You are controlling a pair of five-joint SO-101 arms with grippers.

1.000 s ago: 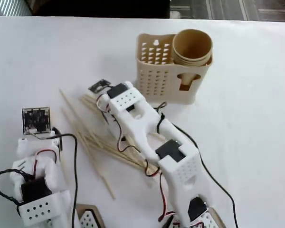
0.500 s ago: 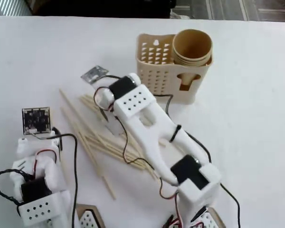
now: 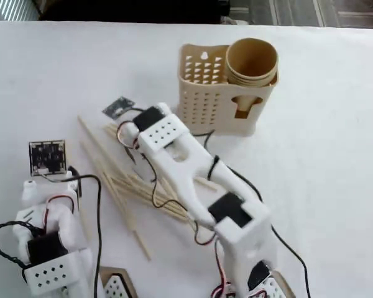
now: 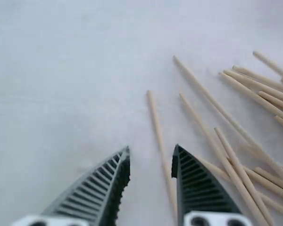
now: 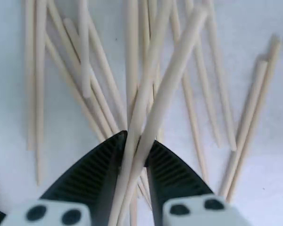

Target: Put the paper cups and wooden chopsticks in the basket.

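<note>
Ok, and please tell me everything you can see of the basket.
The basket is a cream box, plastic by its look, its walls full of small holes. It stands upright on the white table, beyond the loose chopsticks. Inside it seems split in two: one compartment holds the stacked paper cups, their rims above its edge; the other looks empty. A cut-out in the front wall shows a cup behind. The right arm has its wrist close to a front corner; touching or not, I cannot tell.
</note>
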